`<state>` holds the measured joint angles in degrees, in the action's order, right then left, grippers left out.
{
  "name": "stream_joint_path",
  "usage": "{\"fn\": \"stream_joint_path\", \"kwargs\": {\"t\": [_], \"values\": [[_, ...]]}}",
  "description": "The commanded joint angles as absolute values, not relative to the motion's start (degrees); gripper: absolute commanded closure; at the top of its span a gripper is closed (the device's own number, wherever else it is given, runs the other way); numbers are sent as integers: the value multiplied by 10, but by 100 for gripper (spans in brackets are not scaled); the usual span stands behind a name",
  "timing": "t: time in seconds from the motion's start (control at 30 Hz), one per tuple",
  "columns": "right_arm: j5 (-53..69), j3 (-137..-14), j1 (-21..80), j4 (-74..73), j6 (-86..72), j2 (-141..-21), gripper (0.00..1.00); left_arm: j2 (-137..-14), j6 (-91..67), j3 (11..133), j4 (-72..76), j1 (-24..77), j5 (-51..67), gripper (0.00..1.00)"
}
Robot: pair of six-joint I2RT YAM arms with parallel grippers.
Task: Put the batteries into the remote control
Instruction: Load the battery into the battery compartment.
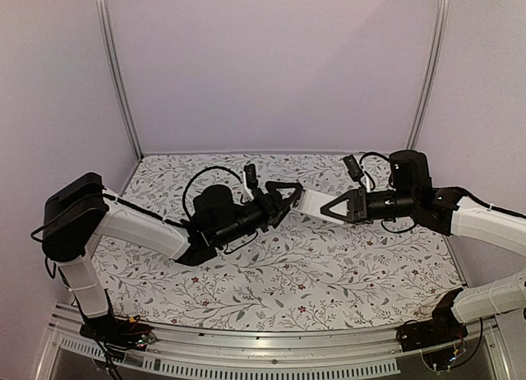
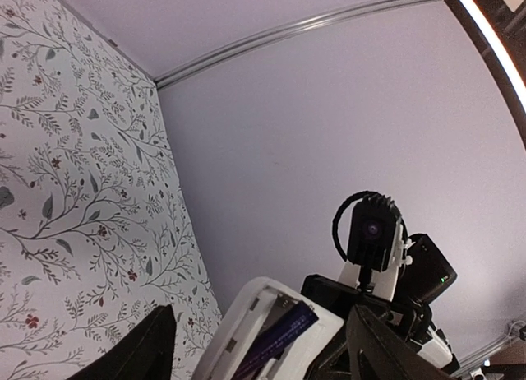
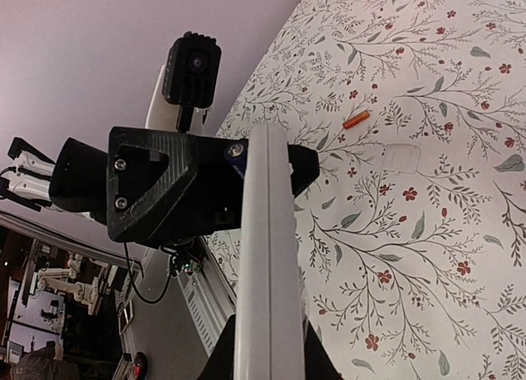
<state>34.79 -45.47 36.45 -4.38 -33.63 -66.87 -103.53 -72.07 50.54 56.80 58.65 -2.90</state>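
Observation:
The remote control [image 1: 313, 201] hangs above the table between the two arms, and my right gripper [image 1: 331, 208] is shut on its right end. The right wrist view shows it edge-on as a long white bar [image 3: 263, 257] rising from my right gripper [image 3: 265, 340]. In the left wrist view its white back [image 2: 246, 314] faces the camera with the compartment uncovered, and a dark battery [image 2: 279, 335] lies slanted inside. My left gripper [image 2: 261, 318] is open, its fingers [image 2: 144, 351] straddling the remote's free end with gaps on both sides. An orange battery [image 3: 355, 121] lies on the table.
A faint pale rectangular piece [image 3: 403, 158] lies on the floral tablecloth [image 1: 329, 265] close to the orange battery. Purple walls [image 1: 271, 67] with metal corner posts enclose the back and sides. A metal rail [image 1: 246, 347] runs along the near edge.

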Motion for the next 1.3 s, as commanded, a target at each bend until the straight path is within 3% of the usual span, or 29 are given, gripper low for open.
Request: {"fn": "stream_joint_path", "kwargs": {"t": [0.0,0.37,1.0,1.27], "values": [[342,-473,370,-55,-321,-668,100,-1045,-727,519,578,580,-40,29],[333,-475,373,-65,-313,-669,100,-1046,-718,531,559,582,-39,37],[325,-478,373,-65,-309,-660,100,-1061,-743,525,568,584,-37,34],[329,-479,374,-64,-308,-656,100,-1063,-747,522,573,584,-38,47]]}}
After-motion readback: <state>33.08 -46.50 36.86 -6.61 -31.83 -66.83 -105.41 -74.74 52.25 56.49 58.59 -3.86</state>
